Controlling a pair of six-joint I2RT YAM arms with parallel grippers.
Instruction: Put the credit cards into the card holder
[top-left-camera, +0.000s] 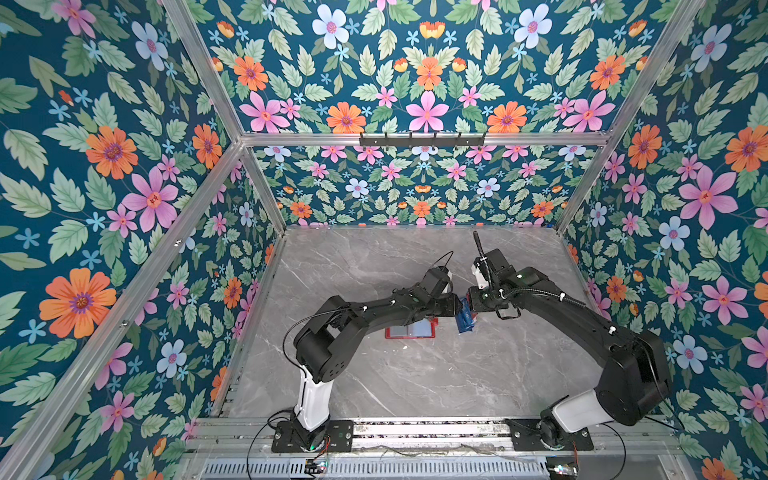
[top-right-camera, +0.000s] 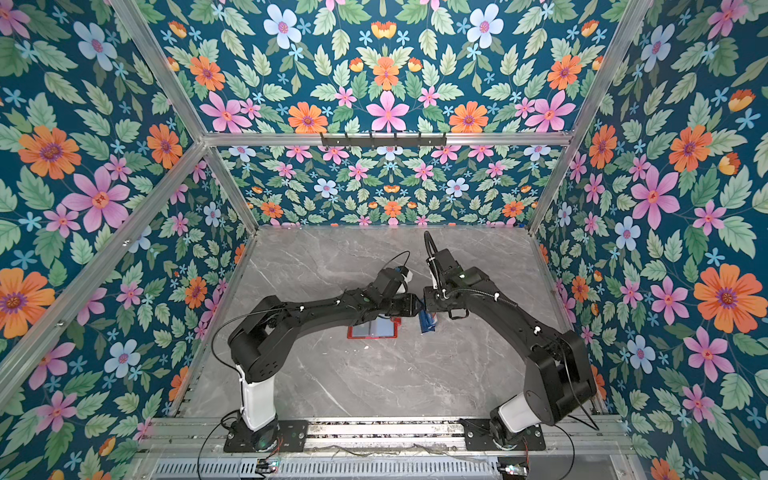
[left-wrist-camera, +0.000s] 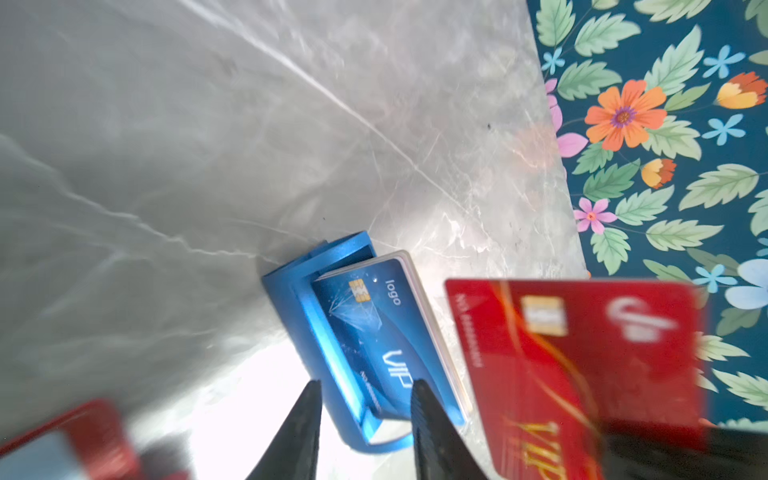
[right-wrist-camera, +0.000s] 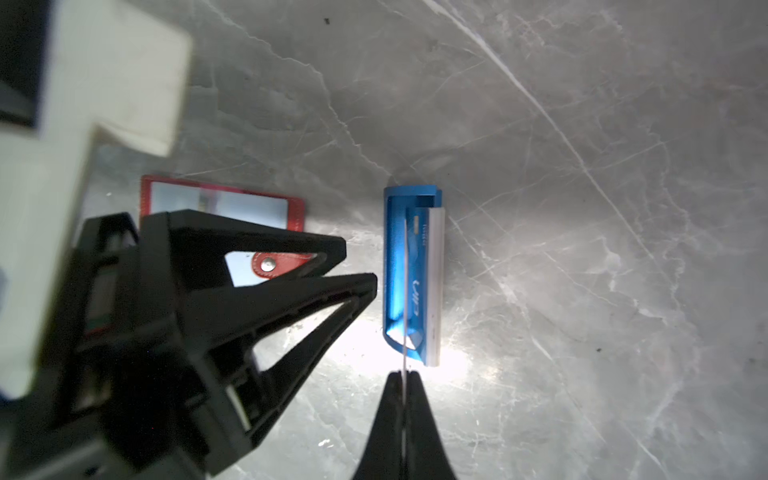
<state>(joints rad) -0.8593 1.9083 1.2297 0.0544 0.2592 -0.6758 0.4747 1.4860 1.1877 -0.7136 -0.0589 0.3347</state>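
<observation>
Right hand pinching red card | left hand parted, just beside

The grey marble-look table is shining smooth and glossy under white glare, while the red card and the blue card are gleaming as slick plastic with gold metallic chips. The blue tray is giving off a satin, faintly metallic sheen. The card holder is showing red leather-look skin, pale clear plastic sleeves and a shiny metal snap, the left gripper is looking matt black plastic, and the rail across the back wall in a top view is glinting like brushed aluminium.
</observation>
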